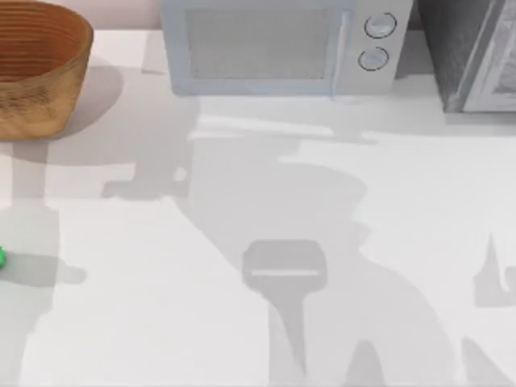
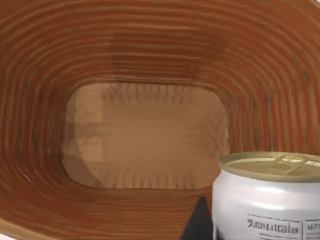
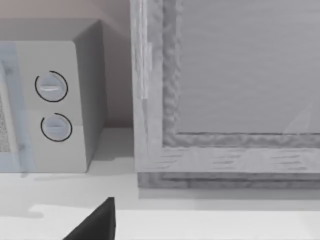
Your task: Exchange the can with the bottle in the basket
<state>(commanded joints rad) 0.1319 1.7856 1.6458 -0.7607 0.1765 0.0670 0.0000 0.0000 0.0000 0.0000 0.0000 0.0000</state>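
The basket [image 1: 36, 68] is seen at the far left corner of the worktop [image 1: 322, 242], left of the microwave [image 1: 282, 44]. A green sliver of the bottle [image 1: 2, 257] is seen at the worktop's left edge. In the left wrist view, the can [image 2: 267, 197] is seen upright over the basket's interior [image 2: 145, 135], beside one dark finger [image 2: 199, 222] of the left end effector; whether it is clamped cannot be told. Whether the right end effector's fingers are apart cannot be told.
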